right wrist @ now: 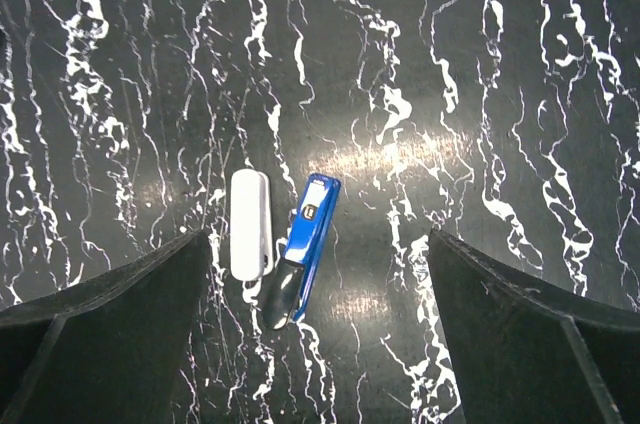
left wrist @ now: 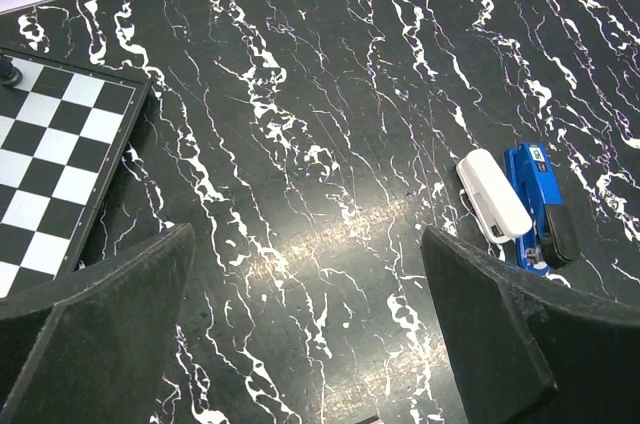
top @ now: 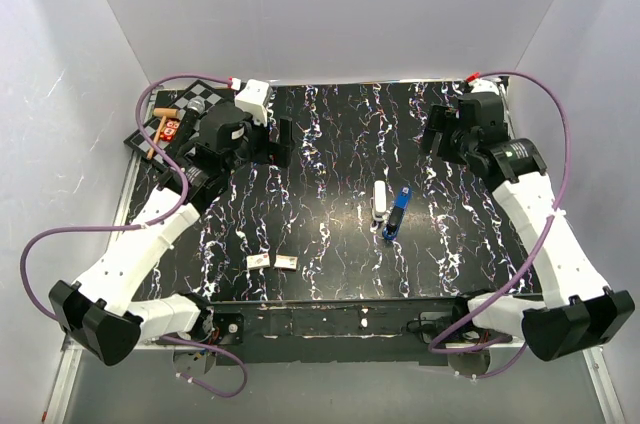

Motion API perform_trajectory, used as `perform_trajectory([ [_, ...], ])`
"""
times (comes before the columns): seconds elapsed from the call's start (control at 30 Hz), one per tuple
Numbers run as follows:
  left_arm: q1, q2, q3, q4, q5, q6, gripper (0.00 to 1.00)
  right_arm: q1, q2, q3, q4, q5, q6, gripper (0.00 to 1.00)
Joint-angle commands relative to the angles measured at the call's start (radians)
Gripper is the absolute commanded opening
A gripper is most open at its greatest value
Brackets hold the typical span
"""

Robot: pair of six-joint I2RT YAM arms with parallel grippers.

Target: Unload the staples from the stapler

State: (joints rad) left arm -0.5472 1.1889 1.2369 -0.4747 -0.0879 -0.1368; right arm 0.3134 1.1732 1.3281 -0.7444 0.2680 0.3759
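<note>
Two staplers lie on the black marbled table, right of centre. A white stapler [top: 380, 200] and a blue stapler [top: 397, 212] with dark parts lie side by side. My right wrist view shows the white stapler [right wrist: 250, 222] and the blue stapler [right wrist: 310, 229] below and between my fingers. My left wrist view shows the staplers [left wrist: 510, 202] at the right. My left gripper [top: 272, 140] [left wrist: 308, 244] is open and empty at the back left. My right gripper [top: 440, 136] [right wrist: 320, 240] is open and empty at the back right, above the table.
A chessboard [top: 192, 104] [left wrist: 60, 154] with a red item [top: 170, 129] sits at the back left corner. Two small tan-white blocks [top: 259, 261] [top: 286, 262] lie near the front edge. White walls enclose the table on three sides.
</note>
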Motion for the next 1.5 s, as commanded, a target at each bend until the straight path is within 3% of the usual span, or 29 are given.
perform_trajectory([
  [0.0, -0.002, -0.043, -0.023, 0.001, 0.013, 0.043, 0.98, -0.005, 0.040, 0.059, -0.081, 0.014, 0.027, 0.98],
  [0.23, -0.002, -0.049, -0.070, 0.013, 0.019, 0.043, 0.98, 0.000, 0.006, 0.019, -0.058, -0.101, -0.018, 0.97],
  [0.5, -0.002, -0.041, -0.109, 0.024, 0.138, 0.037, 0.98, 0.082, 0.037, -0.007, -0.026, -0.292, -0.092, 0.93],
  [0.73, -0.002, 0.002, -0.080, -0.016, 0.136, 0.026, 0.98, 0.207, 0.184, 0.013, -0.050, -0.233, -0.103, 0.88],
  [0.97, -0.002, -0.035, -0.105, -0.010, 0.051, 0.011, 0.98, 0.230, 0.273, -0.004, -0.024, -0.205, -0.049, 0.84],
  [1.47, -0.002, -0.081, -0.126, -0.001, 0.030, 0.008, 0.98, 0.250, 0.502, 0.034, -0.052, -0.127, 0.043, 0.78],
])
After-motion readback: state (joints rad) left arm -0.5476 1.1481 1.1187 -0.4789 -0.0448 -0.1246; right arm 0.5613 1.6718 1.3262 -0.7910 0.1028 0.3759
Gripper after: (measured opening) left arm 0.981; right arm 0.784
